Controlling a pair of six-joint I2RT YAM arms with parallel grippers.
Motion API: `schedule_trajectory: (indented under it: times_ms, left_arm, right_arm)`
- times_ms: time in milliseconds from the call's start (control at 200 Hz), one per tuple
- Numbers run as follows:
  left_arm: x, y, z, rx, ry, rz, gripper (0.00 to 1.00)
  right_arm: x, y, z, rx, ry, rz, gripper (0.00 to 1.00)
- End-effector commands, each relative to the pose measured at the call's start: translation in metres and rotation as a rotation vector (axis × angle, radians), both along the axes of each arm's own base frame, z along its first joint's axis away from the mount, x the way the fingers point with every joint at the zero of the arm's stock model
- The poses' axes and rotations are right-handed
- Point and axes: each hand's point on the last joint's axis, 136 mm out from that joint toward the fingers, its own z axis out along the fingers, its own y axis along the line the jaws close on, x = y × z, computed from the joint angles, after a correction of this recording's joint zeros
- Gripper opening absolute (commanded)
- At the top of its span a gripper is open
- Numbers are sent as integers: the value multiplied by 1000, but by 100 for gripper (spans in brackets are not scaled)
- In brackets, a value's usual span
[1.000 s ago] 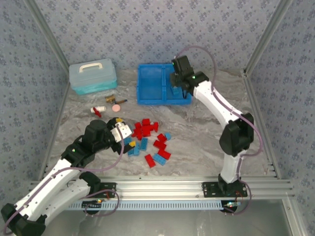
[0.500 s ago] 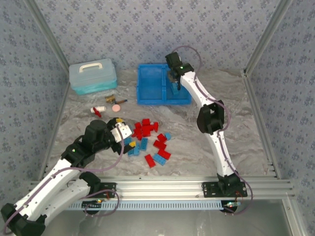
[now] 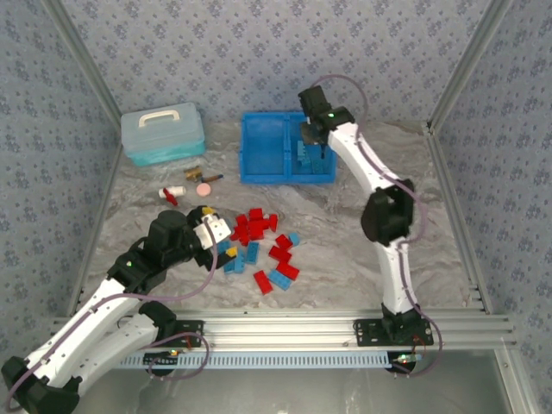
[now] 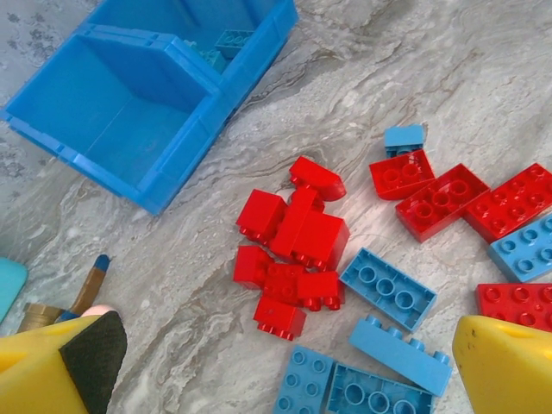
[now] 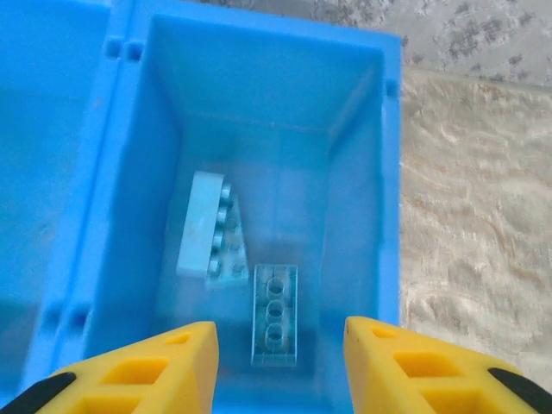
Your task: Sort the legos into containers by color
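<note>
Plastic bricks, red and light blue; a sorting lot, judged only just begun.

Item 1, legos (image 3: 263, 246): a scatter on the table (image 3: 345, 250), near side, middle. The red cluster (image 4: 293, 237) is heaped together, with light blue pieces round its near edge. The likeliest pick seems to be a light blue brick (image 4: 388, 289). It lies flat, studs up, long axis slanting, closer to the closing line of the fingers above than across it. A turn of the wrist looks needed before a pinch.

Item 2, left tool (image 4: 280, 345): fingers spread wide, holding nothing, hanging well above the table by the scatter. This arm is by far the nearer to the loose pieces.

Item 3, right tool (image 5: 280, 341): fingers parted, nothing between them, poised over the right compartment (image 5: 354, 164) of the blue bin (image 3: 259, 178). Three light blue bricks (image 5: 211, 228) lie on that floor, one tipped on its side against another, the third flat apart from them. In the left compartment (image 4: 112, 112) no brick is seen.

Item 4, position: the bin stands at the far side, well apart from the scatter.

Surroundings: grey marbled surface; blue-grey patterned walls; teal lidded box (image 3: 164, 134) far left; aluminium rail (image 3: 285, 323) carrying both arm bases.
</note>
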Motion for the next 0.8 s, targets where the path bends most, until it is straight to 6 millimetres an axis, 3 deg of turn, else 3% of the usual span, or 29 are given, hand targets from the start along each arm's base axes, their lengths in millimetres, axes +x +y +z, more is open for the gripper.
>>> schedule_trajectory:
  times_ms: [0,180,275,310,400,595,794]
  left_arm:
    - [4,6,7,15,-33,37,99]
    - [-1,1,5,8,-17,-8,99]
    - [-3,-2,4,4,-6,-24,99]
    - [-2,-3,3,4,0,-26,99]
    - [-2,-5,1,7,10,-31,99]
    - [-1,-3,-1,15,13,-23,99]
    - [0,-1,-1,21,6,-9,99]
  right_arm:
    - [-61,26,60,229,-108,107,46]
    - [-155,37,20,271,-35,208,46]
    - [-197,48,-17,273,61,274,46]
    - [-215,52,-44,264,127,306,46]
    - [-243,64,-82,255,232,365,47]
    - [-259,77,-137,239,363,388,48]
    - [-246,76,-167,167,384,348,45]
